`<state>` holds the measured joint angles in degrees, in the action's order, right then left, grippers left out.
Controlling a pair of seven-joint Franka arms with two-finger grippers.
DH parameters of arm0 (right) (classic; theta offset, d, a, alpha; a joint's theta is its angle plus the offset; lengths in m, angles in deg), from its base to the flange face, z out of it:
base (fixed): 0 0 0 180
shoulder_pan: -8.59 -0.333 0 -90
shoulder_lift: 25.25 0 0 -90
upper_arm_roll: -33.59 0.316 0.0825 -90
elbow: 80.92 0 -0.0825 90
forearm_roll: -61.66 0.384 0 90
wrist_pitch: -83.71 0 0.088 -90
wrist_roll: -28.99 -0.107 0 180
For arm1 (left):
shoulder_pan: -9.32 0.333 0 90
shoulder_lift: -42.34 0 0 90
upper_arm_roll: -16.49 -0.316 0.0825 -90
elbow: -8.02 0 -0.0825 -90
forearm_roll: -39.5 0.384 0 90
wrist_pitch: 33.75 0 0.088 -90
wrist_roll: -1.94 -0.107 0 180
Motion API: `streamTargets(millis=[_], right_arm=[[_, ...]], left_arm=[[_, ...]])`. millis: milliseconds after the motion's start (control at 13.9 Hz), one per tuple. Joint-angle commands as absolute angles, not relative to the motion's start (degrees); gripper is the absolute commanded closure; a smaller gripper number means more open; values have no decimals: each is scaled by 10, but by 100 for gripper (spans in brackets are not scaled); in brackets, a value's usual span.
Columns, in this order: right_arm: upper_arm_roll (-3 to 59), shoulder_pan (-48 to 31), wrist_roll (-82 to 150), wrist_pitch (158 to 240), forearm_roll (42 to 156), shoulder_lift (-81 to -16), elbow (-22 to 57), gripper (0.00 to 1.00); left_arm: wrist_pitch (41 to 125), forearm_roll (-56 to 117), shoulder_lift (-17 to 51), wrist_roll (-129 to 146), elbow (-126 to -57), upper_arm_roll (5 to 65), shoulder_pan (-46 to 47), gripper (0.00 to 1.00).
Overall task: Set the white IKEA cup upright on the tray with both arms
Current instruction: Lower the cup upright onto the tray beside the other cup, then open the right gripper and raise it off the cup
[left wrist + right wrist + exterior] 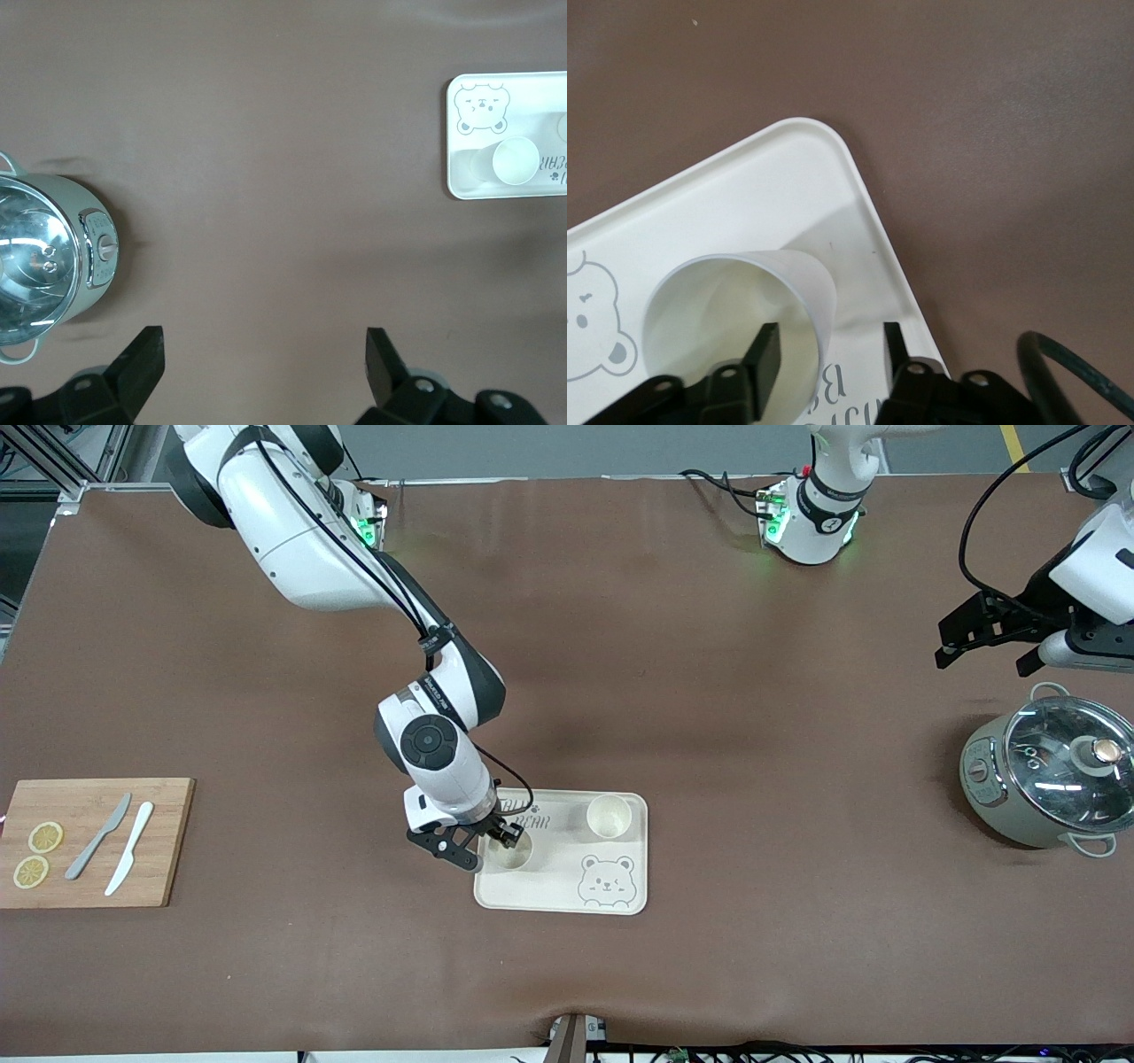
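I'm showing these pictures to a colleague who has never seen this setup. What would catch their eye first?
Probably the right gripper low over the cream tray, its jaws part open astride the wall of an upright white cup, with a second cup upright on the tray toward the left arm's end. Next, the shiny lidded pot at the left arm's end, with the left gripper waiting open above the table near it.

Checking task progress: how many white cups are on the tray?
2, both upright on the tray: one cup at its corner nearest the left arm's base, the other cup under the right pincer.
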<state>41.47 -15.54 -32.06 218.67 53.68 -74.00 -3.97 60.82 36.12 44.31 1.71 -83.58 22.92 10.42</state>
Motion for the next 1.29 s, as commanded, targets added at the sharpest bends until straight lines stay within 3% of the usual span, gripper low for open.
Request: streamTargets(millis=[0, 358, 573, 1219], right_arm=[[411, -156, -332, 2185, 525, -746, -54, 0], [411, -145, -322, 2170, 526, -730, -61, 0], [419, -140, -317, 2079, 530, -714, -86, 0], [429, -96, -198, 1839, 629, -546, -112, 0]], left_arm=[[611, 350, 444, 7, -829, 231, 109, 0], [610, 350, 444, 7, -822, 231, 110, 0], [610, 350, 444, 7, -822, 230, 110, 0], [610, 351, 444, 9, -822, 230, 109, 0]])
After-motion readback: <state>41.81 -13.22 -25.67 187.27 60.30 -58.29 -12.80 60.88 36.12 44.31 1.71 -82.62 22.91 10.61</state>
